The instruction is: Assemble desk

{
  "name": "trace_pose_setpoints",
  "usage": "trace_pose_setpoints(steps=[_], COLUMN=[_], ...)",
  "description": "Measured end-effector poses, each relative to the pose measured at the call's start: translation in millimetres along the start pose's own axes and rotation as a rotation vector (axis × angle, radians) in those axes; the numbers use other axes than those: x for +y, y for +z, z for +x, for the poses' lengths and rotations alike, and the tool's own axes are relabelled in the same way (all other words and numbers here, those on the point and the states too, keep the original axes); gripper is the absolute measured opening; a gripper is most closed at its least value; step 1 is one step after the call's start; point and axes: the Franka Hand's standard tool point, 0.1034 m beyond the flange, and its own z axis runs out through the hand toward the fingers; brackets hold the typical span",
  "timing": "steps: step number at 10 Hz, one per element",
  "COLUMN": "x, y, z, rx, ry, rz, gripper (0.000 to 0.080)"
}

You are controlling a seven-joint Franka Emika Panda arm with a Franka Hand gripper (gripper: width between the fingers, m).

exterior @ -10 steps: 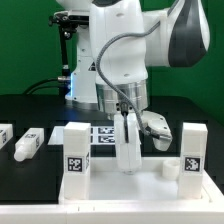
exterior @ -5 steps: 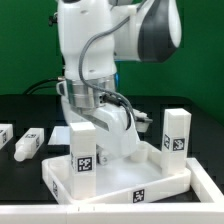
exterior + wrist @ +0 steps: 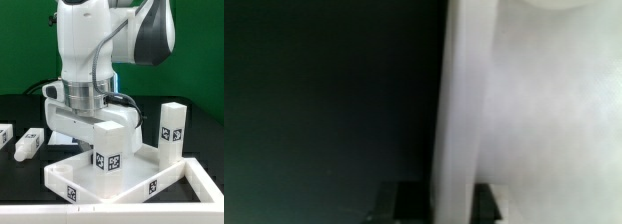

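Panel [image 3: 112, 190] and legs [image 3: 172, 125] have swung round; tool [image 3: 445, 202] clamps panel's rim.

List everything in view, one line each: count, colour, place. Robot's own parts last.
panel: one, white, rimmed, front centre on the table, tags on its near wall.
upright legs: two, white, tagged, standing on the panel; the second toward the exterior view's right.
loose legs: two, white, lying on the table at the exterior view's left; the outer one cut off by the frame.
rail: one, white, low at the exterior view's right, beside the panel.
table: one, black.
wall: green, behind.
arm: one, white and grey, over the panel.
gripper: one, dark fingers, closed on a white wall of the panel.
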Motion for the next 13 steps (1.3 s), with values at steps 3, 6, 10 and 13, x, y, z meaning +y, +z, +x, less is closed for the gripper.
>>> trace_pose_setpoints(steps=[3,6,10,13], x=[-19.1,-15.0,-47.1,-37.0], y=[-14.3,-12.7,-32.4,-27.6], z=[38.0,37.7,76.9,76.6], rx=[-0.023,-0.026,-0.017,-0.031], ry=[-0.469,-0.615,-1.124,-1.254], rz=[0.028,0.017,0.014,-0.005], gripper=[0.0060,0.0060,0.0060,0.0060])
